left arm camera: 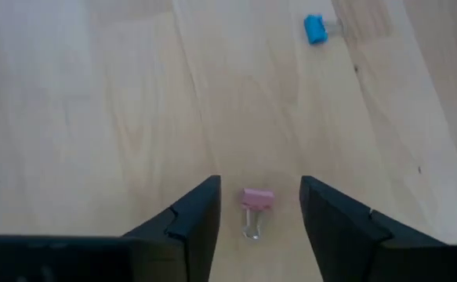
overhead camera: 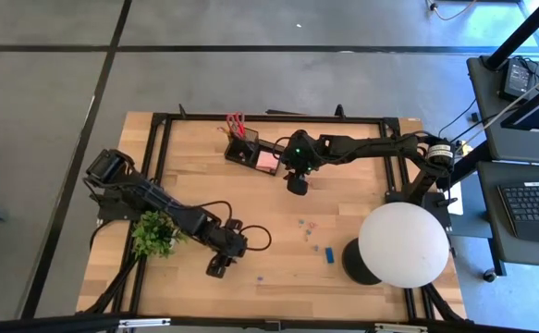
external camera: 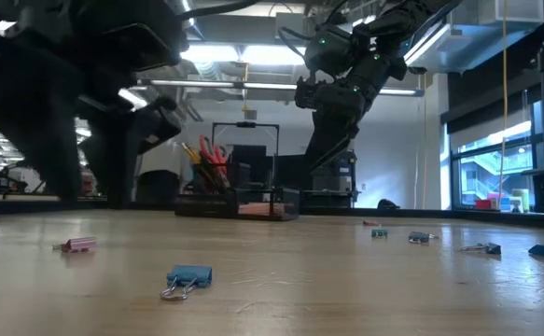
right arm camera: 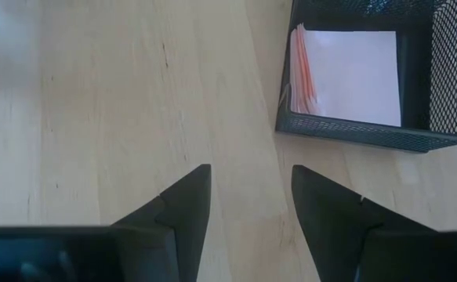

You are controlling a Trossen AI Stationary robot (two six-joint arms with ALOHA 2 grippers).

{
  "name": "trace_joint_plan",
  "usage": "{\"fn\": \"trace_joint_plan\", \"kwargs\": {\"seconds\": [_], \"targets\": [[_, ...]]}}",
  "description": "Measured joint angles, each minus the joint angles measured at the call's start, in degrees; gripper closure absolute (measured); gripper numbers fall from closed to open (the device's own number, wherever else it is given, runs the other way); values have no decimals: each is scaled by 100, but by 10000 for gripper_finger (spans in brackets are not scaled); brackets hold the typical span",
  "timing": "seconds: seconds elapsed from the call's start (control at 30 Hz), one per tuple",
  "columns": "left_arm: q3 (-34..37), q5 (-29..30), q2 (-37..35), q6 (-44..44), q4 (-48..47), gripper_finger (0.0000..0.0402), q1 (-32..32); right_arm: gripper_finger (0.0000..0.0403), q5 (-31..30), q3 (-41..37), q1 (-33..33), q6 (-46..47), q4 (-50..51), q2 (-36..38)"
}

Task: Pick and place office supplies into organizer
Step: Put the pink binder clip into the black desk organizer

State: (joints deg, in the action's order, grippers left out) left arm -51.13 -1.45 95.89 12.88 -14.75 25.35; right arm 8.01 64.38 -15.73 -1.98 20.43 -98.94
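Observation:
A small pink binder clip lies flat on the wooden table between the fingers of my left gripper, which is open; the fingers stand on either side of it and do not touch it. In the high view this gripper is near the table's front edge. My right gripper hangs open over bare wood beside the black mesh organizer. The organizer's low tray holds a pink sticky-note pad, and its cup holds red-handled scissors.
A blue binder clip lies near the front edge. Several tiny clips and a small blue block lie right of centre. A green potted plant stands at the left and a white globe lamp at the front right.

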Motion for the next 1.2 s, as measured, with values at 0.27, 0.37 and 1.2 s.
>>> {"fn": "trace_joint_plan", "kwargs": {"seconds": [0.27, 0.37, 1.2], "targets": [[0, 128, 203, -4, -4, 240, 172, 221, -2, 0, 0, -2, -7, 0], [-4, 280, 305, -4, -8, 242, 168, 221, -2, 0, 0, 11, -44, 0], [-15, 318, 475, -19, 21, 301, 194, 221, -2, 0, 0, -2, -142, 0]]}}
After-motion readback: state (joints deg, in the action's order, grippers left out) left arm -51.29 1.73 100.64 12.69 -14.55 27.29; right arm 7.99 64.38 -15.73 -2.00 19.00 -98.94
